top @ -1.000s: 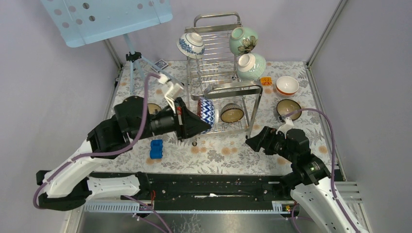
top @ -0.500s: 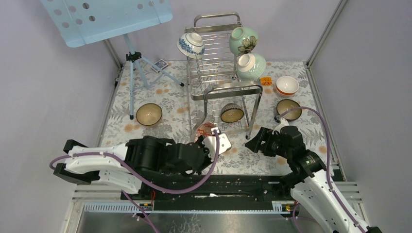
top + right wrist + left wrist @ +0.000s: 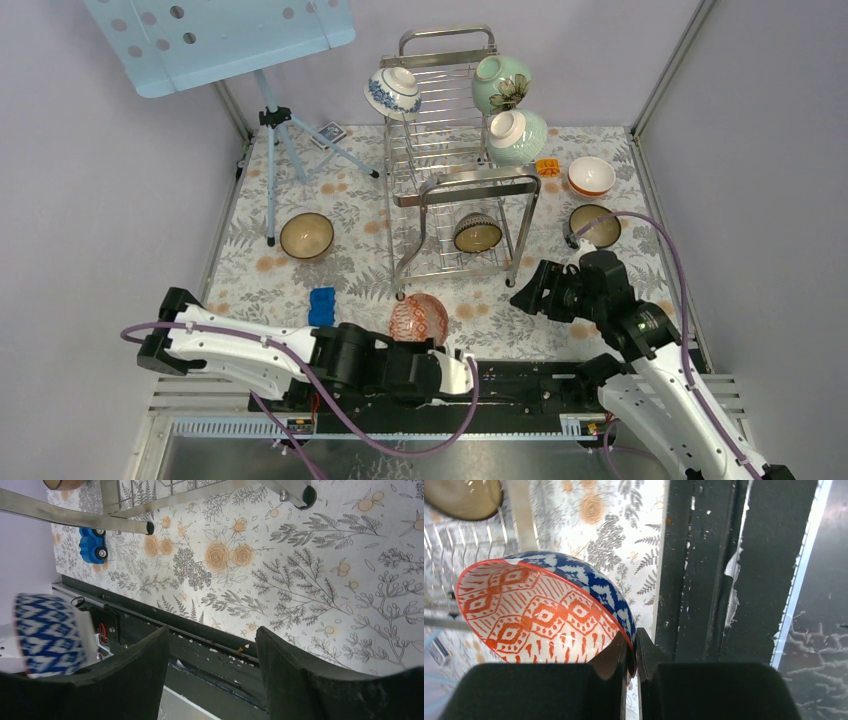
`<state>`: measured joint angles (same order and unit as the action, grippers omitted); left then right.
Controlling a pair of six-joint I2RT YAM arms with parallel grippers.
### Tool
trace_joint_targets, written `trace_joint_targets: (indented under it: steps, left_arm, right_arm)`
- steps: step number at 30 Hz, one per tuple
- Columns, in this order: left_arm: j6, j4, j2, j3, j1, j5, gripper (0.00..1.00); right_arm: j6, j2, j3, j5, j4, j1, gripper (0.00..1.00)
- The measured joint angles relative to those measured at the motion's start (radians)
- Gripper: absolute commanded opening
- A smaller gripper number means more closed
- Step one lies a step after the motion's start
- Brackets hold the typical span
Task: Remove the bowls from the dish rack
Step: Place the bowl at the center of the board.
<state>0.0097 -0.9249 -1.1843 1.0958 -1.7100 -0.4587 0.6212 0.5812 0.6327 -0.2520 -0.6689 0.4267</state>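
My left gripper (image 3: 430, 343) (image 3: 631, 647) is shut on the rim of the red-patterned white bowl (image 3: 418, 317) (image 3: 536, 610), blue outside, held low over the table's near edge. This bowl also shows in the right wrist view (image 3: 47, 635). The steel dish rack (image 3: 455, 170) holds a blue-and-white bowl (image 3: 392, 92) and two pale green bowls (image 3: 500, 83) (image 3: 516, 136) on top, and a dark-rimmed bowl (image 3: 477, 232) on the lower tier. My right gripper (image 3: 522, 294) (image 3: 212, 635) is open and empty, right of the rack's front.
A brown bowl (image 3: 306, 235) sits left of the rack. An orange-white bowl (image 3: 591, 176) and a dark bowl (image 3: 594, 224) sit to its right. A blue toy (image 3: 321, 306) (image 3: 93, 550) lies near the front. A pale blue stand (image 3: 220, 35) is at the back left.
My left arm has swung the red-patterned bowl from the rack's lower front down towards the table's near edge. The right arm has barely moved.
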Motion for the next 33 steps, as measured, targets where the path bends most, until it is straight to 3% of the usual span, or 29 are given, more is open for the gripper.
trace_joint_targets:
  steps: [9,17,26,33]
  left_arm:
    - [0.277,0.143,-0.003,-0.138,-0.004,0.126,0.00]
    - [0.470,0.214,-0.130,-0.226,-0.004,0.145,0.00]
    - [0.669,0.239,-0.164,-0.288,-0.005,0.174,0.00]
    - [0.777,0.278,-0.180,-0.302,-0.005,0.194,0.00]
  right_arm:
    - [-0.070,0.054,0.099,-0.006,-0.116,0.006,0.66]
    - [-0.078,0.113,0.099,-0.002,-0.120,0.128,0.66]
    - [-0.013,0.196,0.099,0.137,-0.047,0.389,0.65]
    - [0.089,0.278,0.099,0.334,0.020,0.645,0.65]
